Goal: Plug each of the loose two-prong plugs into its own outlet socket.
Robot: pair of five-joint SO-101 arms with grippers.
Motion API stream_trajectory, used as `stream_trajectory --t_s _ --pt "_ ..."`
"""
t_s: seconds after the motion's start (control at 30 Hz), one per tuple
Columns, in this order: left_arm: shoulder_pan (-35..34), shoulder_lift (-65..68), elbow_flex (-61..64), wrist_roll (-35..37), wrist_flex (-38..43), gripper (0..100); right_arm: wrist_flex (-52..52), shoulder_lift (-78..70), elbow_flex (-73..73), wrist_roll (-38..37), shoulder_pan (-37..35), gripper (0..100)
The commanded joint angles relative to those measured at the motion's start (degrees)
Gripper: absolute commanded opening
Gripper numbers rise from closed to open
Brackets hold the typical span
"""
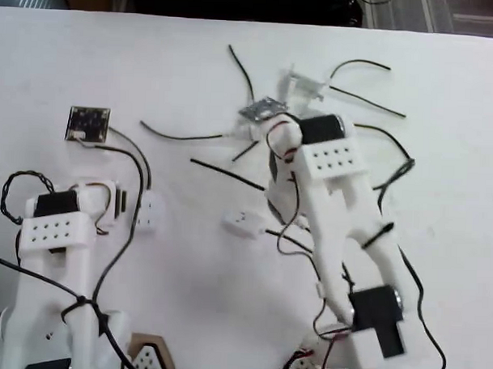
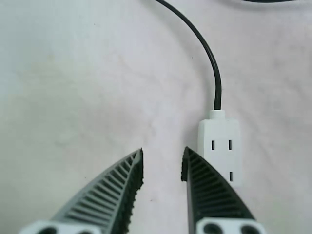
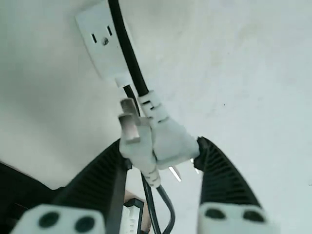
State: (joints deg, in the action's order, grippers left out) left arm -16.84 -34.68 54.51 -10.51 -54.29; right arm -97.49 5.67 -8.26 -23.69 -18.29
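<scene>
While the right gripper [image 3: 161, 151] is clamped on white plastic two-prong plugs [image 3: 165, 139], a black cord [image 3: 127, 53] lies across the white outlet socket [image 3: 100, 41] just beyond them. The left gripper [image 2: 162, 156], narrowly parted and holding nothing, hovers just beside another white outlet block [image 2: 219, 141] on the white table [image 1: 194, 69], where loose black wires [image 1: 183, 136] lie scattered.

The high camera is looking down over the table [image 1: 444, 94]. Both wrist cameras are facing it from close; left and high are sharing one socket [image 2: 219, 141].
</scene>
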Motion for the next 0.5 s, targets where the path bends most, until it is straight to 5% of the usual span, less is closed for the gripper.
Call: stream_trajectory --t_s 0.0,0.23,0.47 --pt "-0.7 -1.6 0.0 0.1 1.1 14 -0.7 9.6 -3.4 0.1 0.9 28.5" --pt "-0.7 -1.5 0.0 0.1 1.1 14 -0.5 15.4 -5.3 -0.3 2.8 30.1" --pt "-0.7 -1.5 0.0 0.1 1.1 14 9.2 4.1 -5.4 -0.6 7.7 30.1"
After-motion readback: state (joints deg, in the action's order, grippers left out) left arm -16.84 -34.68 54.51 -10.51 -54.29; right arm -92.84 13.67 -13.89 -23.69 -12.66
